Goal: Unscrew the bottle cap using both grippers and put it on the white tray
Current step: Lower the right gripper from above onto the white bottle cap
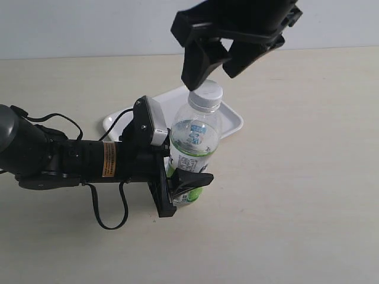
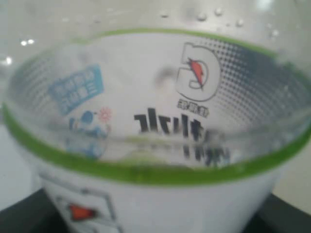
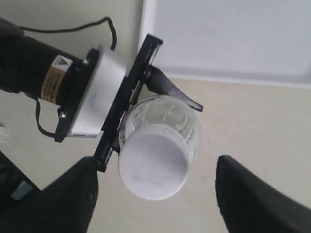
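The left pincer (image 1: 188, 177) is clamped shut on the bottle (image 1: 198, 136), its fingers gripping either side of the green-and-white label low down. The bottle stands roughly upright out of this pincer. Whether its base touches the tabletop (image 1: 296, 195) cannot be told. In the left wrist view, small drops cling to the clear wall above the label. Whether the bottle holds any liquid cannot be told.

The cap (image 1: 206, 96) sits on the neck, well above the left pincer. The right pincer (image 1: 212, 77) hangs just over the cap, spread wide and holding nothing. In the right wrist view the cap lies between its two fingers, clear of both.

The white tray (image 1: 232, 120) lies on the tabletop beyond the left pincer, behind the bottle, which hides its middle. The parts that show are plain glossy white.
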Robot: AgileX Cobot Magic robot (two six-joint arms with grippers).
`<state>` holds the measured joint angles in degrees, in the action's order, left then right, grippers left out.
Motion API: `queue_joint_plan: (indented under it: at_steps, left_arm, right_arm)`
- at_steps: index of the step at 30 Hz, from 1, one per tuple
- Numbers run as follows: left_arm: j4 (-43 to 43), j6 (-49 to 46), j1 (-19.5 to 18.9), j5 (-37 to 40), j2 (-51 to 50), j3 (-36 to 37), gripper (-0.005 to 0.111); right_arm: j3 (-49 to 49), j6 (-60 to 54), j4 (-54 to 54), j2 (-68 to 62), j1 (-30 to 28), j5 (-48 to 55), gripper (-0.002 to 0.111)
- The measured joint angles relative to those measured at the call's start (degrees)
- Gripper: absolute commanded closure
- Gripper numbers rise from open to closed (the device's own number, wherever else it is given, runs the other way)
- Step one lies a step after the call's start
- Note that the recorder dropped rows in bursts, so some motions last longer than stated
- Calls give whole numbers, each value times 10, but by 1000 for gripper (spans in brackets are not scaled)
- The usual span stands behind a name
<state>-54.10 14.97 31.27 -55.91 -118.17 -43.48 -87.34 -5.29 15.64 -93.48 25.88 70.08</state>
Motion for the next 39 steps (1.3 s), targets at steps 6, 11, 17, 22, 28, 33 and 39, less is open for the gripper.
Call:
queue_joint_plan:
  at_steps: [6, 11, 17, 22, 28, 33, 39]
  left_arm:
    - [0, 0, 0, 0, 0, 0, 107]
    - [0, 0, 0, 0, 0, 0, 107]
    - [0, 0, 0, 0, 0, 0, 107]
    - [0, 0, 0, 0, 0, 0, 107]
    - [0, 0, 0, 0, 0, 0, 107]
    - [0, 0, 0, 0, 0, 0, 107]
    - [0, 0, 0, 0, 0, 0, 107]
  right_arm:
    - [18, -5, -3, 0, 0, 1, 42]
    - [18, -5, 9, 0, 0, 1, 42]
    - [18, -14, -12, 0, 0, 1, 42]
    - [18, -16, -3, -10, 0, 1, 42]
    - [18, -34, 20, -14, 0, 1, 45]
    - [18, -34, 20, -14, 0, 1, 46]
    - [18, -34, 20, -14, 0, -1, 54]
